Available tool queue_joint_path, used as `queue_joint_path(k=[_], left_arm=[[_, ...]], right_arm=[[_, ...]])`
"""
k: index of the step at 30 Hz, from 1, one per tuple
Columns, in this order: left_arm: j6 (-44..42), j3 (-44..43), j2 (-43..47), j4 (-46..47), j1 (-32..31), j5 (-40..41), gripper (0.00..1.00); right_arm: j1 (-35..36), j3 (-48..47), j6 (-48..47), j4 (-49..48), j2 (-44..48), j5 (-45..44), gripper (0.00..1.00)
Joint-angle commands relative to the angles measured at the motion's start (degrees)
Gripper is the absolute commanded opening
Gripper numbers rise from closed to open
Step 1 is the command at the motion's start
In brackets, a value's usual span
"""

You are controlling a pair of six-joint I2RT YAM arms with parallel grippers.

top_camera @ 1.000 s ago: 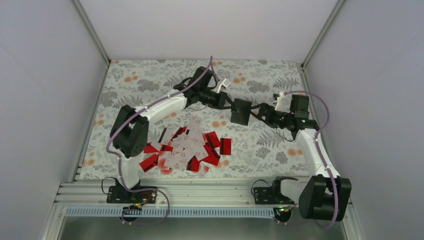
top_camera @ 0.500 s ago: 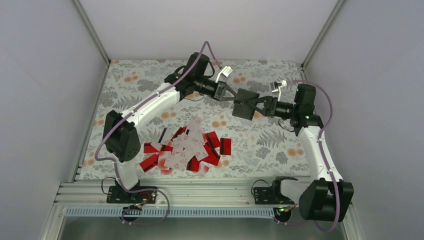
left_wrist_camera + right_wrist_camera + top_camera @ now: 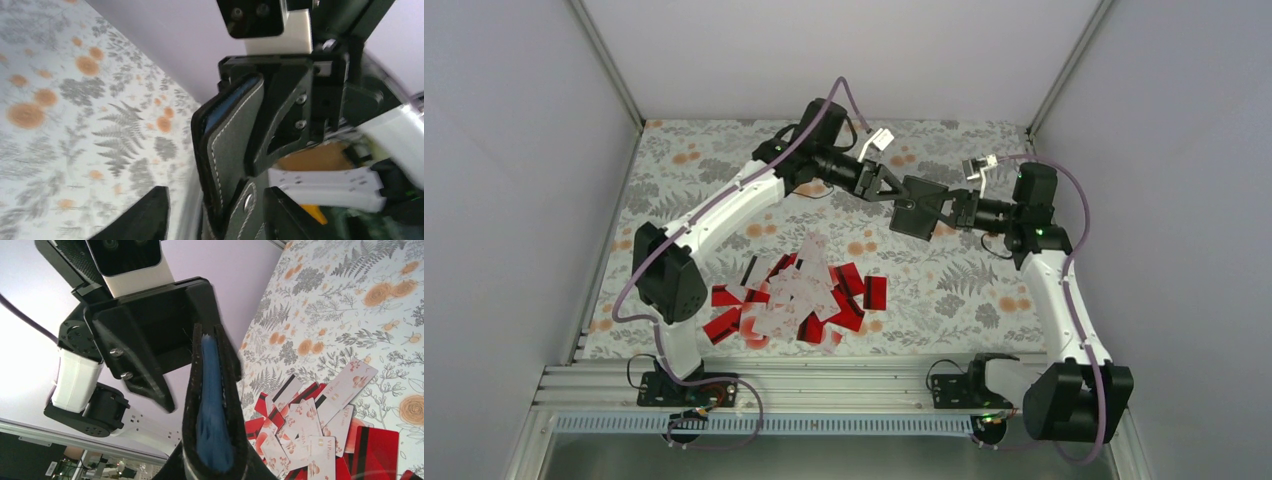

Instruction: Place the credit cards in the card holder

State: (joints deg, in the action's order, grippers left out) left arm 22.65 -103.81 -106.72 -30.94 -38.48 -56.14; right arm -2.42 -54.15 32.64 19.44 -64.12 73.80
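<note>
- credit cards (image 3: 794,300): one overlapping heap on worktop (image 3: 704,170), twd near edge, a bit L of ctr, roughly btw the two arm bases.
- card holder (image 3: 921,207): up off the worktop, over its back half, R of ctr; behind & R of the heap, well apart from it.
- L gripper (image 3: 892,190): just L of card holder, at its L edge.
- R gripper (image 3: 946,208): at card holder's R edge, that edge btw its fingers.
- So card holder sits btw the 2 grippers, which face each other.
</note>
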Motion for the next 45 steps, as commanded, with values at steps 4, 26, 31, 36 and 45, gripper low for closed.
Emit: queue_joint_path(k=[4,26,31,36,45], left_arm=[[-6.9,-8.36,1.33,-12.27,-1.43,22.59,0.73],[-12.35,-8.84,2.27,-15.86,-13.7,52.46,0.44],[-13.34,-6.16,3.07,-15.34,-14.12,53.64,0.38],[-14.1,-3.4,3.65,-13.47,-14.95,52.88,0.39],[-14.92,-4.73,0.89,-15.23,-17.67,61.99,0.32]], right_arm=[[0.95,-5.17,-0.05,8.01,-0.03,-8.1,0.04],[8.75,-12.56,6.15,14.32,-2.79,-22.59,0.04],[8.99,-12.0,7.48,13.94,-2.14,-21.82,0.04],[9.18,-11.77,8.03,13.37,-1.94,-19.58,0.04],[9.57,-11.61,9.01,13.9,-0.92,-16.46,0.04]])
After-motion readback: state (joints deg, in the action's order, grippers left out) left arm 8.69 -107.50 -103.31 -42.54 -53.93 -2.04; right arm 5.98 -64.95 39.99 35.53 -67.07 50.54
